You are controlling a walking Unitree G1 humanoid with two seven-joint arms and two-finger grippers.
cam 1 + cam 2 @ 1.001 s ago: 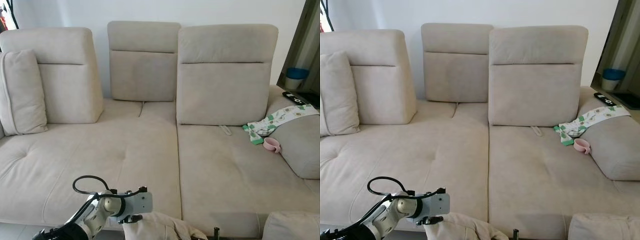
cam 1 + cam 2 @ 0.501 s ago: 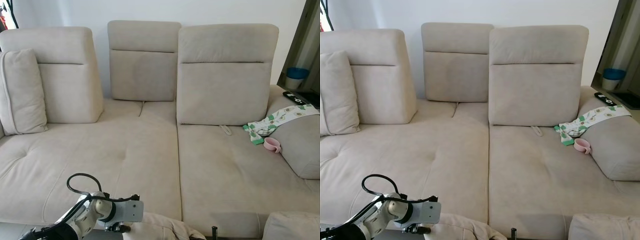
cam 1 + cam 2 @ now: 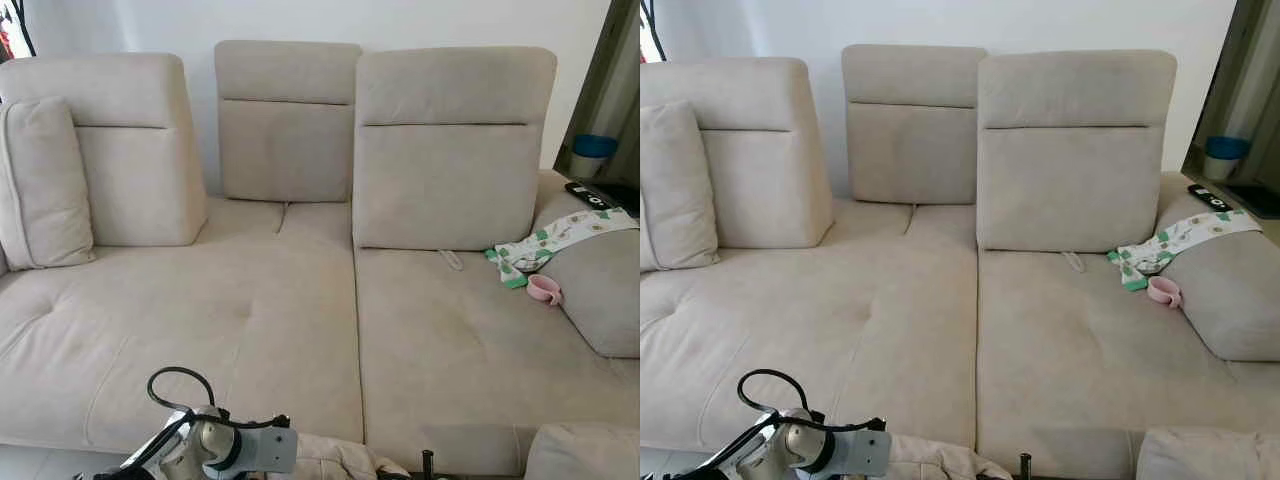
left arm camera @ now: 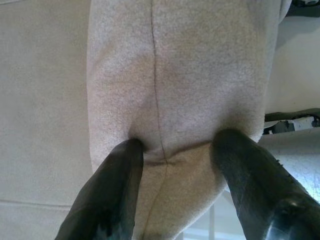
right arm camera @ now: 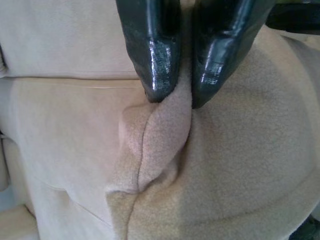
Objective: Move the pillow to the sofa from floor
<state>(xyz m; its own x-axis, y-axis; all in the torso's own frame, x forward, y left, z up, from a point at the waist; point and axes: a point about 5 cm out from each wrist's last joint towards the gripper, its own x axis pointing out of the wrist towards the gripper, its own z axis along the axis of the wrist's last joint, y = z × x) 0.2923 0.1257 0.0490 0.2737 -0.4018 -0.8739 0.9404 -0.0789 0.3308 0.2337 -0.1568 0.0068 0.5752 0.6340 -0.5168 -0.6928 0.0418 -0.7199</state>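
Beige fleece bunches between the fingers of both grippers: the left gripper (image 4: 172,155) squeezes a broad fold of the pillow (image 4: 180,85) with its fingers set wide on either side of a seam, while the right gripper (image 5: 172,97) pinches a thin ridge of the same fabric with its fingers almost together. From the head views the pillow (image 3: 335,458) sits at the very bottom edge, low in front of the sofa (image 3: 300,310) and just below the seat's front lip, so it is held off to the near side of the cushions and not yet resting on them. Compared with a second ago the left arm's silver wrist (image 3: 245,448) has dropped lower in the picture and less of the pillow shows above the frame edge, while the sofa itself sits where it did; the load seems to have sunk a little instead of rising. That suggests the lift is not gaining height, and the next move probably calls for raising both arms together and carrying the pillow forward over the lip onto the wide open seat. A second pillow (image 3: 45,185) leans at the far left backrest, and a patterned cloth (image 3: 545,245) and pink cup (image 3: 544,290) lie to the right
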